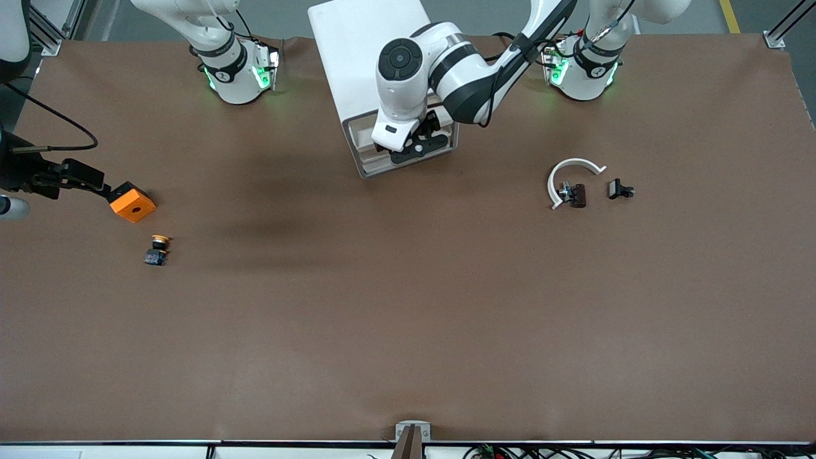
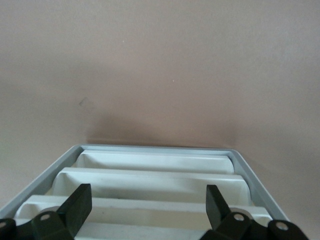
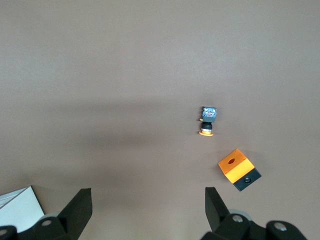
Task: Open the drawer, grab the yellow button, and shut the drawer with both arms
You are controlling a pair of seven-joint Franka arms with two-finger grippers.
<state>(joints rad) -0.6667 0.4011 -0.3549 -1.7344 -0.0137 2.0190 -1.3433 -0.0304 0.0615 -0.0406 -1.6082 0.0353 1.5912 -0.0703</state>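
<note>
The left gripper (image 1: 417,143) hangs at the front of the white cabinet (image 1: 363,51), which stands at 12 o'clock on the counter (image 1: 408,319) between the two arm bases. Its fingers (image 2: 75,207) are apart, with nothing gripped, and they straddle the cream lip of the drawer (image 2: 150,227), the topmost of the stepped fronts. The drawer looks pushed in.

The right gripper (image 3: 147,210) hangs high over bare counter between the cabinet and the button (image 1: 157,250). Its fingers (image 3: 217,205) are spread and empty.

The button lies on its side on the open counter at about 8 o'clock from the cabinet, toward the right arm's end. An orange block (image 1: 132,202) sits near it at 11 o'clock. At about 4 o'clock from the cabinet lie a white curved piece (image 1: 570,172) and a small black clip (image 1: 619,189).
</note>
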